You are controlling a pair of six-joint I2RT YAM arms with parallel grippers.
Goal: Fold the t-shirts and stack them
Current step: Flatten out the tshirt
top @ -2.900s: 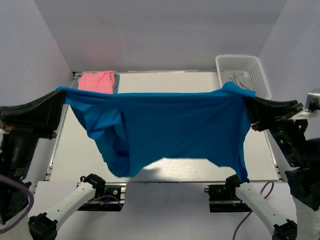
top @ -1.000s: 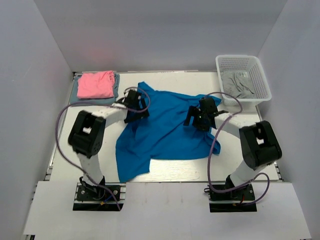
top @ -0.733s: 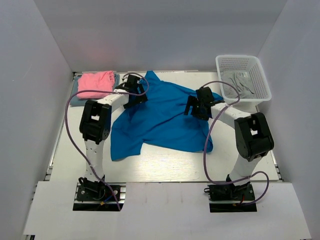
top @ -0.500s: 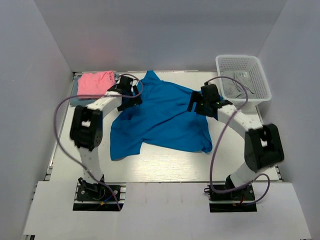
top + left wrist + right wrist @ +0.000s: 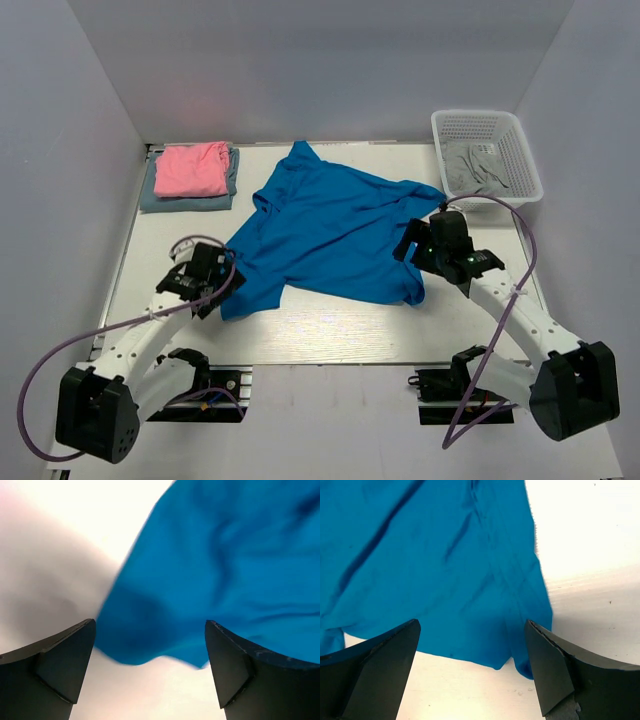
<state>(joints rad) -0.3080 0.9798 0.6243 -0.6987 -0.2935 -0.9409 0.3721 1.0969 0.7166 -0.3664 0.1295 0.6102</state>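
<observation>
A large bright blue t-shirt lies rumpled and spread across the middle of the table. The pink t-shirt rests folded on the grey-blue one at the back left. My left gripper hovers open at the blue shirt's near-left corner, and the left wrist view has that hem between the fingers of this gripper. Open as well, my right gripper is at the shirt's near-right edge; its wrist view shows blue cloth ahead of the gripper. Neither holds anything.
A white mesh basket stands at the back right with grey cloth in it. Bare white table runs along the near side of the blue shirt. Grey walls close in the left, right and back.
Both arms have pulled back from the far part of the blue shirt to its near corners. The shirt, earlier stretched in the air, was dropped, slid backward and now lies still.
</observation>
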